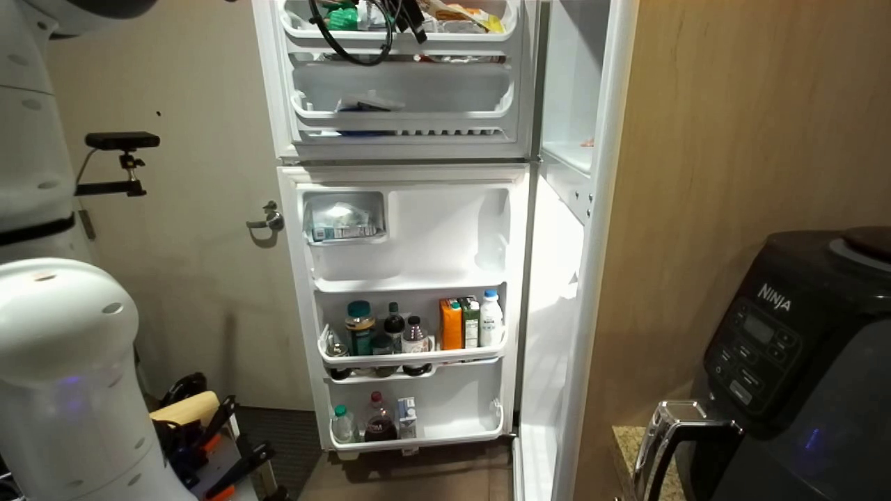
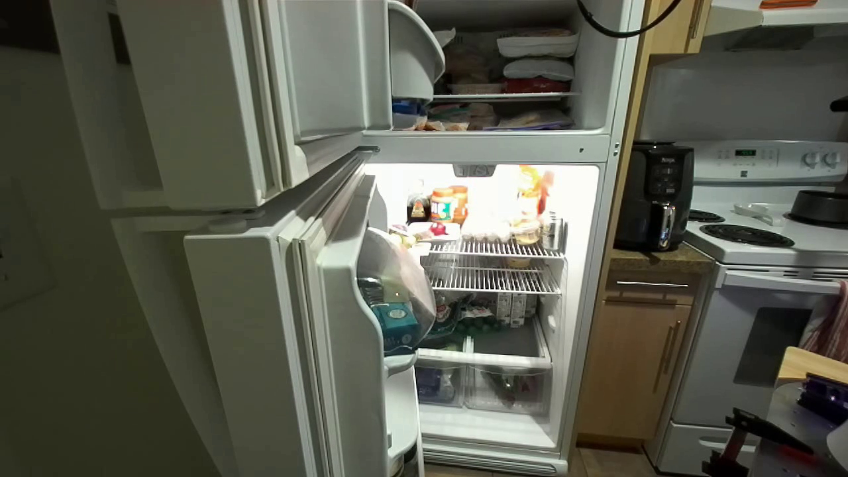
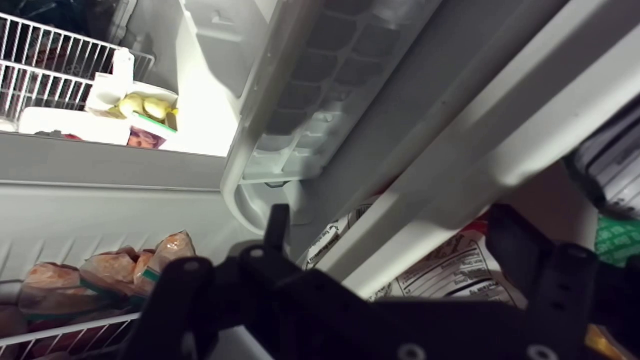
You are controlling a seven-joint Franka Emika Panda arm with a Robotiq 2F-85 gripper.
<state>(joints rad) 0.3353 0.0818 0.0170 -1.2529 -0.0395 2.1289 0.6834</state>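
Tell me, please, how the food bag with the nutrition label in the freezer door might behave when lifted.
The food bag is probably floppy, as its printed side curves like soft film. It may catch when lifted, since the white shelf rail runs alongside it. Its weight is hard to judge with contents hidden.

Doorway: I see a flat cream door (image 1: 195,292) with a silver lever handle (image 1: 275,220) (shadowed beneath).
Kitchen side: white coil-burner stove (image 2: 725,318) beside a pale wooden cabinet (image 2: 629,371).
Underfoot: smooth brown floor (image 1: 411,480).
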